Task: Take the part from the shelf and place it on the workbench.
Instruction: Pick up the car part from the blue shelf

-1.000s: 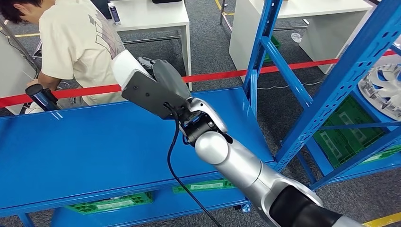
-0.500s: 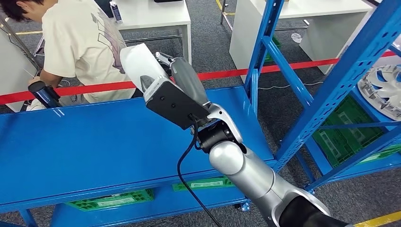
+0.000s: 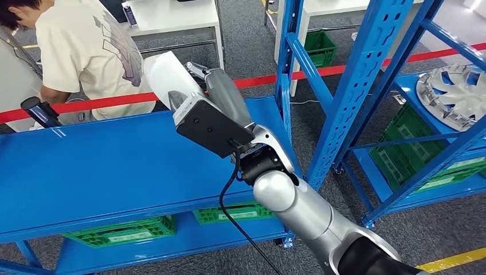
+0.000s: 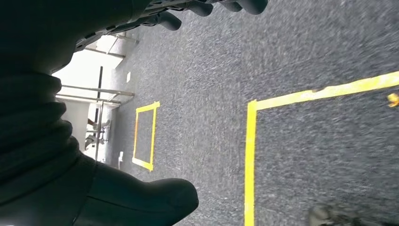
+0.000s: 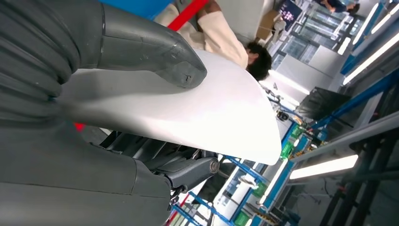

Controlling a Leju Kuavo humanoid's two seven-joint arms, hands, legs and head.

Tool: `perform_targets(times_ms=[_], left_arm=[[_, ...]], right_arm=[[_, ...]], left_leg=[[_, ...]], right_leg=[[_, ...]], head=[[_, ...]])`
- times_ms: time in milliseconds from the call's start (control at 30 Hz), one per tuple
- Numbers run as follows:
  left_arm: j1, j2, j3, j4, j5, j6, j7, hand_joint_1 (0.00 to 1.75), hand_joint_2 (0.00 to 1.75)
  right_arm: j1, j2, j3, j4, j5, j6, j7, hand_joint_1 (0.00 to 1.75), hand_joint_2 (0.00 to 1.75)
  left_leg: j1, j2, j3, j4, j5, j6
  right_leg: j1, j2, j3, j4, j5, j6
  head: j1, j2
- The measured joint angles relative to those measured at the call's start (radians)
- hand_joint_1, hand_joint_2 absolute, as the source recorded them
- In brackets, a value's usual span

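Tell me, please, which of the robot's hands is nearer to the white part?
Right. The right hand holds the white part above the blue shelf; the left hand hangs over the grey floor.

The part [image 3: 164, 76] looks like smooth, glossy white plastic. The shelf [image 3: 103, 166] is glossy blue painted metal. The arm [image 3: 298, 212] is satin silver metal. The floor [image 4: 301, 52] is rough grey carpet.

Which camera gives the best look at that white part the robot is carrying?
The right wrist view: the white part spreads wide across it, the thumb pressing on top. The head view shows just its rounded end poking out past the right hand. The left wrist view looks down at the floor.
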State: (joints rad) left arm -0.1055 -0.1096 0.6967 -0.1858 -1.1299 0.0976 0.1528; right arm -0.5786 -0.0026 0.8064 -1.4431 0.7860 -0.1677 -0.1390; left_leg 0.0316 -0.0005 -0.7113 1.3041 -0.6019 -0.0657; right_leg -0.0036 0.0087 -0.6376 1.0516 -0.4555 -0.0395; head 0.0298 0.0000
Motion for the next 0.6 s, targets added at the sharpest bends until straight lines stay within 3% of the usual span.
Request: perform_targets(times_ms=[33,100,167,200,233,300,367,433,467,500,533,600], left_arm=[[0.0,0.0,0.0,0.0,0.0,0.0,0.0,0.0,1.75],[-0.002,0.001,0.0,0.0,0.0,0.0,-0.001,0.0,1.75],[-0.005,0.003,0.0,-0.001,0.0,0.0,-0.002,0.0,1.75],[-0.006,0.003,0.0,-0.001,0.0,0.0,-0.002,0.0,1.75],[-0.006,0.003,0.0,-0.001,0.0,0.0,-0.002,0.0,1.75],[-0.007,0.002,0.001,-0.002,0.0,0.0,0.0,0.0,1.75],[-0.01,0.002,0.001,-0.002,0.001,0.0,0.002,0.0,1.75],[-0.011,0.002,0.002,-0.003,0.001,0.0,0.003,0.0,1.75],[-0.011,0.001,0.002,-0.003,0.001,0.0,0.003,0.0,1.75],[-0.011,0.001,0.002,-0.003,0.001,-0.001,0.004,0.0,1.75],[-0.011,0.001,0.002,-0.003,0.001,-0.001,0.004,0.0,1.75],[-0.012,0.001,0.002,-0.003,0.001,-0.002,0.006,0.0,1.75]], right_arm=[[0.0,0.0,0.0,0.0,-0.001,0.0,-0.002,1.75,1.75],[-0.002,0.0,0.0,0.0,-0.002,0.0,-0.006,1.75,1.75],[-0.005,0.001,0.0,0.001,-0.002,0.0,-0.009,1.75,1.75],[-0.007,0.001,0.0,0.001,-0.002,0.0,-0.009,1.75,1.75],[-0.009,0.002,0.001,0.001,-0.002,0.0,-0.009,1.75,1.75],[-0.013,0.002,0.001,0.002,-0.003,0.0,-0.01,1.75,1.75],[-0.02,0.002,0.002,0.004,-0.005,0.002,-0.01,1.75,1.75],[-0.026,0.002,0.004,0.007,-0.007,0.004,-0.01,1.75,1.75],[-0.026,0.002,0.005,0.009,-0.008,0.005,-0.01,1.75,1.75],[-0.027,0.002,0.006,0.011,-0.009,0.006,-0.009,1.75,1.75],[-0.027,0.002,0.007,0.012,-0.009,0.006,-0.009,1.75,1.75],[-0.031,0.004,0.009,0.014,-0.01,0.006,-0.009,1.75,1.75]], left_leg=[[-0.007,0.0,0.026,-0.017,0.015,0.01],[-0.022,-0.001,0.121,-0.14,0.047,0.037],[-0.034,-0.001,0.193,-0.252,0.054,0.05],[-0.038,-0.001,0.204,-0.277,0.051,0.052],[-0.04,-0.001,0.203,-0.284,0.06,0.052],[-0.035,0.003,0.194,-0.297,0.082,0.063],[-0.027,0.008,0.176,-0.306,0.11,0.072],[-0.026,0.009,0.146,-0.305,0.136,0.074],[-0.025,0.01,0.13,-0.303,0.147,0.073],[-0.025,0.011,0.113,-0.3,0.158,0.071],[-0.023,0.012,0.097,-0.296,0.168,0.068],[-0.02,0.012,0.067,-0.287,0.187,0.06]], right_leg=[[0.006,0.0,-0.011,0.0,0.009,-0.002],[0.015,0.0,-0.028,0.001,0.025,-0.002],[0.018,-0.001,-0.037,-0.001,0.042,0.003],[0.017,-0.003,-0.038,-0.003,0.05,0.008],[0.016,-0.004,-0.038,-0.007,0.058,0.013],[0.015,-0.003,-0.044,-0.007,0.059,0.025],[0.012,-0.003,-0.068,0.051,-0.008,0.038],[0.004,-0.004,-0.101,0.178,-0.106,0.051],[0.0,-0.004,-0.11,0.236,-0.13,0.057],[-0.003,-0.005,-0.106,0.268,-0.131,0.06],[-0.005,-0.005,-0.085,0.265,-0.113,0.063],[-0.008,-0.005,0.01,0.156,-0.074,0.064]], head=[[0.0,0.0],[0.0,0.0],[0.002,0.0],[0.001,0.0],[0.001,0.0],[0.0,0.0],[0.001,0.0],[0.004,0.0],[0.004,0.0],[0.004,0.0],[0.004,0.0],[0.004,0.0]])
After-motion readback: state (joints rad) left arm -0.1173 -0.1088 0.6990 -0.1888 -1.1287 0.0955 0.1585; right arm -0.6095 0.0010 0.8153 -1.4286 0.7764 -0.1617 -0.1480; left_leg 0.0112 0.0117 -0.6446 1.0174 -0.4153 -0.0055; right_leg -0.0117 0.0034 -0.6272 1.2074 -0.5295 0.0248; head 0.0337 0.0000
